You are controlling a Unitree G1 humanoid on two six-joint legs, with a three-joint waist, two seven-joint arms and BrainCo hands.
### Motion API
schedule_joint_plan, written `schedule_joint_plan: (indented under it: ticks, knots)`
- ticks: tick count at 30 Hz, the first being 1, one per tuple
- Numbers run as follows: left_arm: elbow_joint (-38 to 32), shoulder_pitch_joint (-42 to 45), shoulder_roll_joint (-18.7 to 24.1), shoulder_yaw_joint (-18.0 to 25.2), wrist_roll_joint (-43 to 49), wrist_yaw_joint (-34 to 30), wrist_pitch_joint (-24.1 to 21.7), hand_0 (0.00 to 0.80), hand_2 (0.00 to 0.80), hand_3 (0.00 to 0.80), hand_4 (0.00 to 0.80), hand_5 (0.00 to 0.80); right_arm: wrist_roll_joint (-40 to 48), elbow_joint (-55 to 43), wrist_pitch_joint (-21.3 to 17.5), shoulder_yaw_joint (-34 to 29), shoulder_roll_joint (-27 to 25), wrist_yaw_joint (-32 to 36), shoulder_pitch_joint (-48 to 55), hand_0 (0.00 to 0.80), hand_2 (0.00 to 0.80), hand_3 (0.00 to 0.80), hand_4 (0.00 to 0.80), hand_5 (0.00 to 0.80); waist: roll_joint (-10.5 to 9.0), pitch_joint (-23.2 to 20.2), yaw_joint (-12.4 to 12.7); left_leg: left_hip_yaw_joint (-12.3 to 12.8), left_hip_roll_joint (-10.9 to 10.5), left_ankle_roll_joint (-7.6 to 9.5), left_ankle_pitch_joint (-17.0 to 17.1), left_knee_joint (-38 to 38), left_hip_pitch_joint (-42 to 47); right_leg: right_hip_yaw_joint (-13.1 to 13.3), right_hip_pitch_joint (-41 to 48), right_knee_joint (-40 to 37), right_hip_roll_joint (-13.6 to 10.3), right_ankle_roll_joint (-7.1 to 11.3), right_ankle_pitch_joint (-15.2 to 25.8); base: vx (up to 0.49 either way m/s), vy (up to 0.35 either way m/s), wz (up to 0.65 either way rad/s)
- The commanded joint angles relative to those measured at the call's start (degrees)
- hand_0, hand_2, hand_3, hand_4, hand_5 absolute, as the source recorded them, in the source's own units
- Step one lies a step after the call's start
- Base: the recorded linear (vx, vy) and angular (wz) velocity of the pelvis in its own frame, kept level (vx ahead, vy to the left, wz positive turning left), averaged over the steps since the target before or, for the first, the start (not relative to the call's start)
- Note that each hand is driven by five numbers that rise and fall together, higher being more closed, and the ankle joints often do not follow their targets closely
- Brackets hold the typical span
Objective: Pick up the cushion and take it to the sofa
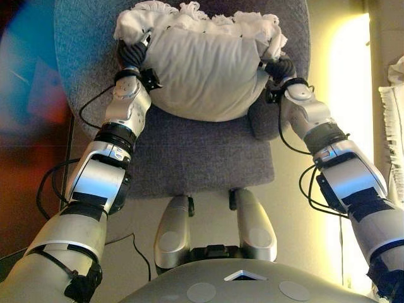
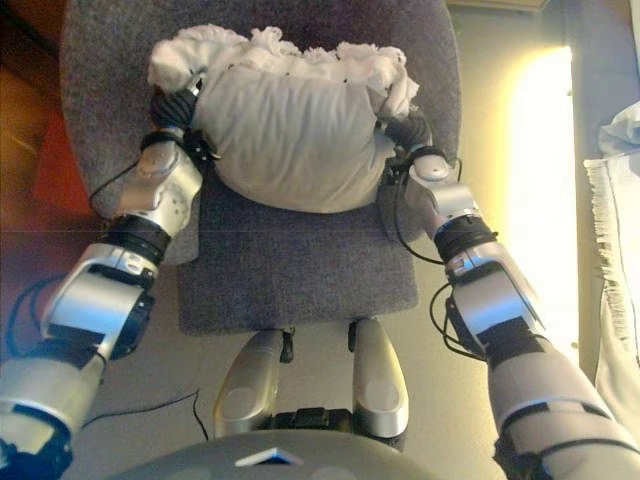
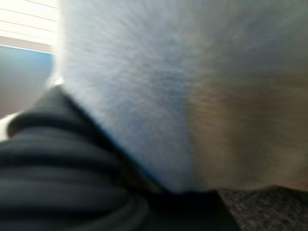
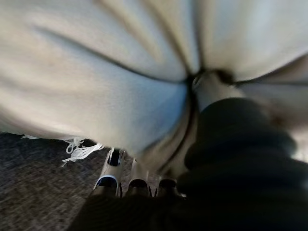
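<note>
The grey chair (image 1: 208,158) stands directly ahead of the robot, its woven, coarse-textured seat extending from the near edge toward 12 o'clock. The cushion (image 1: 202,69) is held up between both hands, above the far part of the chair. It is soft, off-white, and bulging, with a smooth cloth face and a tufted fringe along its far edge.

The left hand (image 1: 131,55) presses into the cushion's flank at 9 o'clock. Only its dark ribbed cover and a silver thumb show; the fingers are buried in the cloth, so whether they are curled or straight cannot be determined.

The right hand (image 4: 144,180) meets the opposite flank at 3 o'clock. The right wrist view shows its fingers running under the cushion's lower edge, with the cloth creased deeply inward beside the cover. Whether the fingers are curled into the cloth cannot be determined.

Judgement: opposed placement suits a bulky, compliant load, squeezing it between both hands. The lift has probably begun. No sofa is identifiable.
</note>
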Motion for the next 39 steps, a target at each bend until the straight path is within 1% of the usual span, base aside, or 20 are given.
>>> schedule_joint_plan:
  ticks: [1, 5, 9, 12, 14, 16, 18, 22, 27, 29, 31, 34, 36, 39]
  knots:
    - [-5.05, -6.71, -1.75, -2.4, 3.75, -0.88, -4.4, 0.0, 0.0, 0.0, 0.0, 0.0, 1.88, -4.43, -5.16, 0.54, 2.54, -0.11, -6.04, 0.0, 0.0, 0.0, 0.0, 0.0, 0.37, -2.29, -0.53, 1.72, -2.52, -0.45, -7.03, 9.04, 0.09, -0.32, 6.76, -5.31, -1.28, 0.07, 0.18, 0.058, -0.022, -0.01]
    - [-5.08, -5.63, 0.72, -1.45, 2.41, -0.64, -5.35, 0.0, 0.0, 0.0, 0.0, 0.0, 3.57, -6.07, -7.57, -0.64, 0.65, -1.34, -4.64, 0.0, 0.0, 0.0, 0.0, 0.0, 0.3, -3.21, -0.53, 1.8, -2.5, -0.45, -6.44, 6.44, 2.43, -0.32, 9.04, -7.44, -1.36, 0.5, 0.57, 0.067, -0.014, 0.0]
    - [-4.85, -5.19, 2.31, -0.26, 1.27, -0.69, -5.25, 0.0, 0.0, 0.0, 0.0, 0.0, 3.9, -6.25, -7.96, -2.04, -0.63, -1.11, -4.18, 0.0, 0.0, 0.0, 0.0, 0.0, 0.41, -4.12, -0.37, 1.73, -2.41, -0.53, -6.17, 4.7, 4.12, -0.53, 10.71, -8.94, -1.42, 0.82, 0.81, 0.076, -0.01, 0.01]
    - [-4.98, -4.6, 3.49, 0.45, 2.42, -0.19, -4.77, 0.0, 0.0, 0.0, 0.0, 0.0, 4.64, -6.79, -8.16, -2.64, -2.07, -1.84, -3.84, 0.0, 0.0, 0.0, 0.0, 0.0, 0.5, -4.95, -0.17, 1.68, -2.46, -0.49, -5.74, 2.8, 5.58, -0.76, 12.11, -10.43, -1.35, 1.03, 1.03, 0.07, -0.011, 0.05]
    - [-4.97, -4.35, 4.54, 0.73, 4.64, 0.7, -4.8, 0.0, 0.0, 0.0, 0.0, 0.0, 5.03, -7.47, -8.97, -3.38, -2.97, -2.97, -3.51, 0.0, 0.0, 0.0, 0.0, 0.0, 0.55, -5.38, -0.11, 1.71, -2.42, -0.5, -5.29, 1.35, 6.41, -0.95, 12.89, -11.37, -1.23, 1.15, 1.14, 0.045, -0.003, 0.05]
    - [-4.93, -4.1, 5.7, 0.8, 5.73, 1.17, -5.13, 0.0, 0.0, 0.0, 0.0, 0.0, 5.68, -8.18, -9.51, -4.19, -3.76, -3.71, -3.13, 0.0, 0.0, 0.0, 0.0, 0.0, 0.59, -5.78, -0.08, 1.77, -2.29, -0.49, -5.03, 0.25, 7.12, -1.08, 13.46, -12.06, -1.16, 1.26, 1.24, 0.04, 0.0, 0.04]
    - [-5.25, -3.16, 7.02, 1.17, 5.71, 0.7, -6.51, 0.0, 0.0, 0.0, 0.0, 0.0, 6.55, -9.17, -10.29, -5.75, -4.82, -4.05, -1.91, 0.0, 0.0, 0.0, 0.0, 0.0, 0.62, -6.5, -0.06, 1.78, -2.19, -0.46, -4.75, -1.39, 8.37, -1.23, 14.46, -13.15, -1.0, 1.39, 1.34, 0.061, 0.003, 0.02]
    - [-7.2, -0.35, 8.38, 3.1, 6.14, 1.11, -7.7, 0.0, 0.0, 0.0, 0.0, 0.0, 6.52, -10.17, -11.35, -8.34, -6.33, -3.5, 0.89, 0.0, 0.0, 0.0, 0.0, 0.0, 0.52, -7.81, 0.25, 2.07, -2.01, -0.46, -4.6, -3.26, 10.46, -1.81, 16.57, -14.88, -0.92, 1.53, 1.53, 0.079, -0.004, 0.04]
    - [-9.52, 3.78, 10.56, 6.04, 8.56, 2.85, -7.91, 0.0, 0.0, 0.0, 0.0, 0.0, 6.86, -12.72, -11.16, -10.99, -8.39, -3.26, 4.97, 0.0, 0.0, 0.0, 0.0, 0.0, 0.26, -9.72, 0.66, 2.36, -1.77, -0.47, -4.67, -4.57, 12.73, -2.6, 18.85, -16.52, -0.88, 1.64, 1.88, 0.085, -0.004, 0.06]
    - [-9.89, 6.17, 11.69, 7.61, 6.5, 2.55, -8.73, 0.0, 0.0, 0.0, 0.0, 0.0, 7.19, -13.43, -11.29, -12.25, -9.02, -2.76, 7.33, 0.0, 0.0, 0.0, 0.0, 0.0, 0.11, -11.03, 0.7, 2.57, -1.69, -0.4, -4.79, -5.28, 13.94, -2.84, 19.98, -17.51, -0.82, 1.72, 2.08, 0.107, 0.01, 0.04]
    - [-10.46, 8.25, 11.93, 8.69, 5.96, 1.13, -9.41, 0.0, 0.0, 0.0, 0.0, 0.0, 6.56, -14.03, -11.34, -12.91, -8.99, -2.17, 8.91, 0.0, 0.0, 0.0, 0.0, 0.0, 0.05, -11.96, 0.8, 2.73, -1.6, -0.35, -4.89, -5.63, 14.71, -2.95, 20.62, -17.98, -0.79, 1.74, 2.26, 0.087, 0.017, 0.0]
    - [-14.06, 12.57, 10.66, 10.09, 6.74, -1.46, -9.77, 0.0, 0.0, 0.0, 0.0, 0.0, 4.04, -17.82, -11.06, -13.77, -8.57, -2.67, 12.16, 0.0, 0.0, 0.0, 0.0, 0.0, -0.07, -12.94, 1.03, 2.76, -1.56, -0.22, -4.94, -6.06, 15.68, -2.91, 21.45, -18.49, -0.67, 1.8, 2.51, 0.067, 0.007, 0.0]
    - [-19.26, 17.25, 9.28, 11.58, 6.35, -3.73, -9.52, 0.0, 0.0, 0.0, 0.0, 0.0, 3.28, -22.39, -10.59, -14.98, -7.83, -1.91, 16.58, 0.0, 0.0, 0.0, 0.0, 0.0, -0.25, -13.78, 1.08, 2.73, -1.62, 0.08, -5.03, -6.61, 16.59, -2.72, 22.15, -19.04, -0.51, 1.8, 2.7, 0.072, 0.001, 0.0]
    - [-27.06, 24.5, 6.08, 13.26, 6.74, -5.37, -8.9, 0.0, 0.0, 0.0, 0.0, 0.0, 0.86, -28.53, -9.91, -16.08, -4.96, -0.54, 23.39, 0.0, 0.0, 0.0, 0.0, 0.0, -0.55, -14.91, 1.16, 2.67, -1.74, 0.48, -5.11, -7.2, 17.82, -2.45, 23.1, -19.72, -0.23, 1.76, 3.07, 0.061, 0.0, 0.0]
